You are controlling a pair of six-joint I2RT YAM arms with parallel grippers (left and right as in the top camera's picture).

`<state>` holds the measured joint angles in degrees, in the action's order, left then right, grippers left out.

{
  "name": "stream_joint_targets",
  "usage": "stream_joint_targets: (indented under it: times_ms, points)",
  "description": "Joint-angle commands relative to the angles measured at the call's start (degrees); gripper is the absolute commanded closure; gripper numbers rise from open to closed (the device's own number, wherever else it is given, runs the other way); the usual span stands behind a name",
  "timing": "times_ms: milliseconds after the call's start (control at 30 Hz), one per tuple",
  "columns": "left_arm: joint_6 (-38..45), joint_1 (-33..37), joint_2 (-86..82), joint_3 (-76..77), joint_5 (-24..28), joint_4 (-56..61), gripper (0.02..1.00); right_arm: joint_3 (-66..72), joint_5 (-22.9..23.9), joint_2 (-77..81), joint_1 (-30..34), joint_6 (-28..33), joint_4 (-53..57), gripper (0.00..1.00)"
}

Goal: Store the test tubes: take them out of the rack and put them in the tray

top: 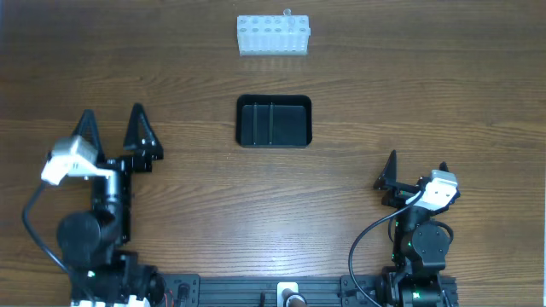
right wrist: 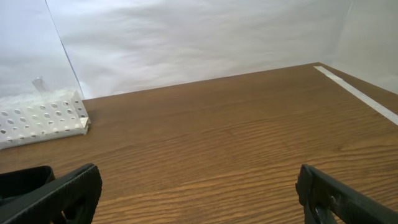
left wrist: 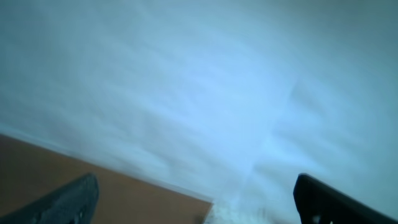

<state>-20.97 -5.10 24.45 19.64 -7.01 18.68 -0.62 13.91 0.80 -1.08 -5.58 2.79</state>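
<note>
Both claws are spread wide and hold nothing: left claw (top: 112, 111), right claw (top: 418, 162). The black tray (top: 241, 122) lies ahead, between the two. The white test-tube rack (top: 273, 36) sits farther ahead, beyond the tray.

One test tube (top: 287, 14) stands in the rack's back row, toward my right claw's side. I judge it yet to be moved.

The tray floor shows two thin lines, either ridges or clear tubes; I cannot tell which. The other rack holes are too small to read. From my left wrist I make out little beyond a pale wall and a wedge of tabletop.

You have the rack (top: 272, 36) far back on the table (top: 426, 85), the tray (top: 290, 124) before it, one tube (top: 287, 14) in the rack.
</note>
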Motion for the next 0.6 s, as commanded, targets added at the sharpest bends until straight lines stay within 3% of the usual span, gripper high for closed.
stream_joint_targets:
  times_ms: [33,267,600]
  points:
    - [1.3,2.4,-6.6,-8.8,1.2,6.5,0.02,0.3,-0.1,-0.5,0.3,0.3,0.2,0.009]
    - [2.8,5.6,-16.1,-18.9,5.8,10.7,0.02,0.3,-0.1,-0.5,0.3,0.3,0.2,0.009]
    - [3.0,8.3,-22.3,-19.3,5.3,-11.3,0.023,0.3,-0.1,-0.5,0.3,0.3,0.2,0.007]
